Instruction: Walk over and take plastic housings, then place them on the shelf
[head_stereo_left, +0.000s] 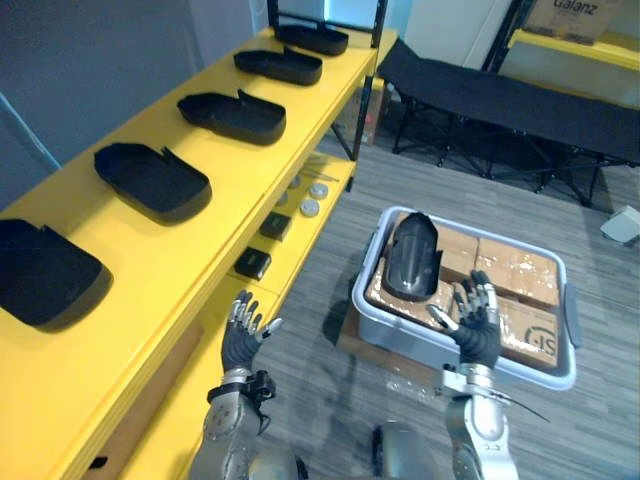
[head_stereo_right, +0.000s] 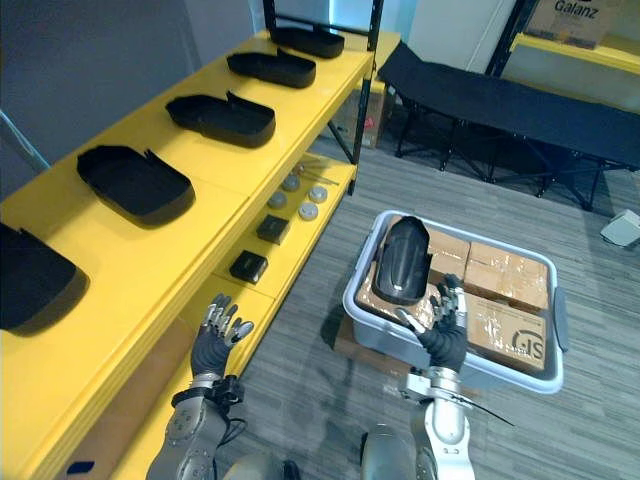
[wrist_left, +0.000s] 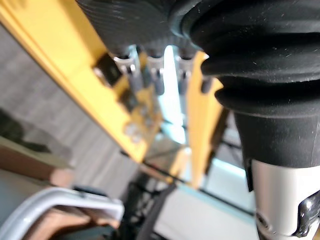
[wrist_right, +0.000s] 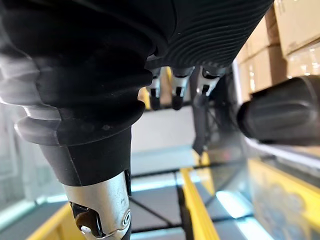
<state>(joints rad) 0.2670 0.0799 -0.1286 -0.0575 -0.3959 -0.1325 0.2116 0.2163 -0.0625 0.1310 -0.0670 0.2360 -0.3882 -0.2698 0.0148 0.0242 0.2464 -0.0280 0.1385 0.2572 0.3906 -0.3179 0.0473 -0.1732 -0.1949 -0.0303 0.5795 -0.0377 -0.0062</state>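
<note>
1. Left eye view: a black plastic housing (head_stereo_left: 412, 258) lies in the grey bin (head_stereo_left: 395, 332), with the right hand (head_stereo_left: 478, 335) spread just beside it.
2. Right eye view: the left hand (head_stereo_right: 212, 345) is spread and empty, by the yellow shelf (head_stereo_right: 210, 190).
3. Right wrist view: the housing looks light and stiff (likely slippery); grip its rim.

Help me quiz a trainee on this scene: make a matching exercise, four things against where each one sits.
Things
1. domed black plastic housing
2. small square black box
3. long black fabric cot
4. row of open black plastic housings

Places
A. top board of the yellow metal shelf
B. grey plank floor beyond the tub
C. on brown cardboard boxes in the grey plastic tub
D. lower yellow shelf board

Pairs: 1-C, 2-D, 3-B, 4-A
</note>
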